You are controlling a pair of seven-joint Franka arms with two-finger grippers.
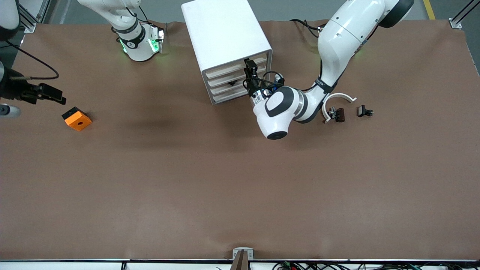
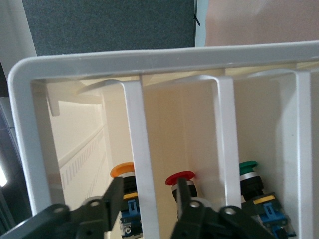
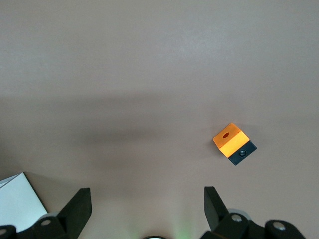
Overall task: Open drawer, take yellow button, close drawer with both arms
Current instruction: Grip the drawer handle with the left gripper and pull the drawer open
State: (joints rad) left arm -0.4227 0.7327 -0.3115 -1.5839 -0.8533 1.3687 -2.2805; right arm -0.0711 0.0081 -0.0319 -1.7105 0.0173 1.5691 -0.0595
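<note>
The white cabinet (image 1: 221, 30) stands toward the robots' bases, all four drawers pushed in. My left gripper (image 1: 250, 70) is at its front. In the left wrist view, the left gripper (image 2: 148, 195) is open, its fingers (image 2: 115, 191) straddling one drawer's pale front strip (image 2: 143, 164) without touching it. The yellow-orange capped button (image 2: 123, 172) lies just inside, next to that strip. My right gripper (image 1: 159, 39) waits open over the table near its base, and the right wrist view (image 3: 148, 209) shows it empty.
Red-capped (image 2: 180, 177) and green-capped (image 2: 247, 168) buttons lie in neighbouring drawers. An orange block (image 1: 77, 119) (image 3: 230, 139) lies toward the right arm's end, with a black side (image 1: 41, 93). A white curved part (image 1: 339, 98), a dark part (image 1: 337, 114) and a black clip (image 1: 364, 111) lie toward the left arm's end.
</note>
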